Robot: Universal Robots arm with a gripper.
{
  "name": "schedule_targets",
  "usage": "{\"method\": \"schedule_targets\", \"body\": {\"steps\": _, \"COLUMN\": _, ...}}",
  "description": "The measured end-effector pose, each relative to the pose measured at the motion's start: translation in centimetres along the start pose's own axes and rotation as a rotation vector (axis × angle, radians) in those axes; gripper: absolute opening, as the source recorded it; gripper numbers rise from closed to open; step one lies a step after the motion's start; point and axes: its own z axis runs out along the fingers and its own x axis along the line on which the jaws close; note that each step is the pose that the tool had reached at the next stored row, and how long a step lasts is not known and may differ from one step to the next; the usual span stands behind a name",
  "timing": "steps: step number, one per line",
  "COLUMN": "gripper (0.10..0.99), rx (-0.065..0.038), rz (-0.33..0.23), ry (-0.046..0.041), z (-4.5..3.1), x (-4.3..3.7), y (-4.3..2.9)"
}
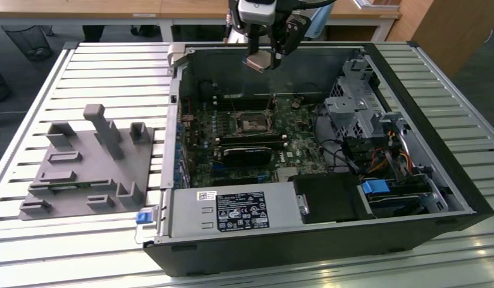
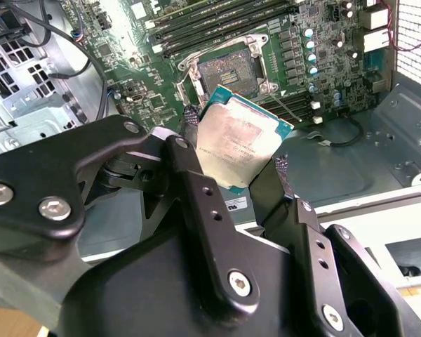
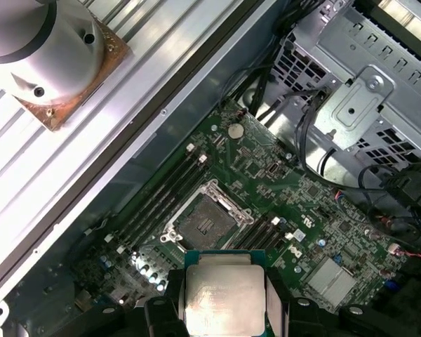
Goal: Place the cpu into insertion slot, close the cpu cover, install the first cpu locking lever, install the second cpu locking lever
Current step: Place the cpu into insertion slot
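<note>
Our pincer [image 1: 259, 63] hangs in the air over the far side of the open computer case [image 1: 311, 255]; its two black fingers [image 2: 190, 121] are drawn in against opposite edges of the chip [image 2: 242, 140] and grip it between them, its silvery face toward the wrist cameras and a thin green border showing round it; in the exterior view we see the chip held somewhat tilted, clear of everything beneath it. Below, and well apart from the chip, the socket [image 3: 203, 223] sits near the middle of the green circuit board [image 1: 299, 141] on the floor of the case; its dark square centre lies bare inside a silver metal rim; whether any of the metal round it is the lid folded back we cannot tell. Long narrow black memory slots [image 3: 158, 207] run just beside the socket on either side. A silver box with a label [image 1: 231, 210] lies along the case's near wall; a black block [image 1: 245, 155] lies on the board between the socket and that box. Grey metal drive cages [image 1: 355, 114] with loose cables fill the case toward the exterior view's right. The case lies on its side on a slatted grey worktop [image 1: 87, 66]; near the worktop's edge at the exterior view's left stands a grey holder block [image 1: 87, 168] with upright posts.
</note>
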Motion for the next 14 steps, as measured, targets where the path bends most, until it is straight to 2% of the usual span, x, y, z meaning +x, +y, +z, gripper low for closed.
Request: {"method": "schedule_targets", "body": {"steps": 14, "gripper": 0.541, "rx": -0.001, "rz": 0.027, "ry": -0.0024, "z": 0.00, "x": 0.00, "y": 0.00}}
